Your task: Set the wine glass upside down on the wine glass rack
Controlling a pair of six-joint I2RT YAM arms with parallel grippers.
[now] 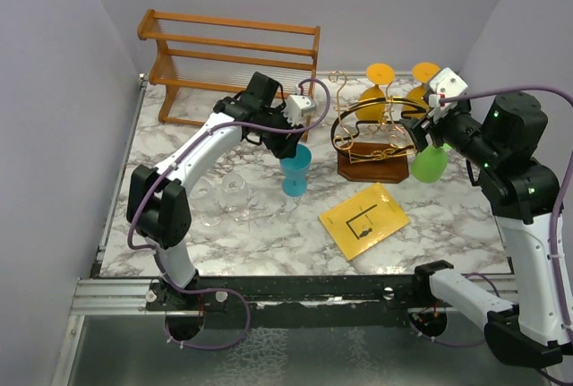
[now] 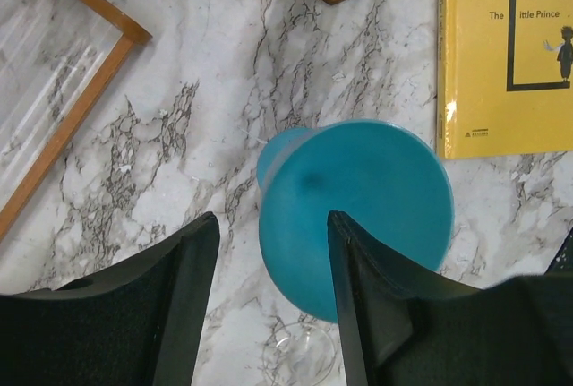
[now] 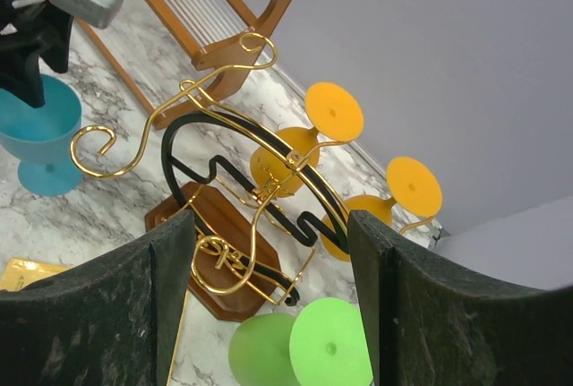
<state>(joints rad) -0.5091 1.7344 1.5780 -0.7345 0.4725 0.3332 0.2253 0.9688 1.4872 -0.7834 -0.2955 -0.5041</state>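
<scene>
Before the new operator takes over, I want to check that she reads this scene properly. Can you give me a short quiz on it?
1. True or false: the blue wine glass stands on the table, off the wine glass rack.
2. How many orange glasses hang foot up on that rack? A one, B two, C three.
3. Fill in: the book lying on the table is ____.
Key: 1 true; 2 B; 3 yellow.
</scene>
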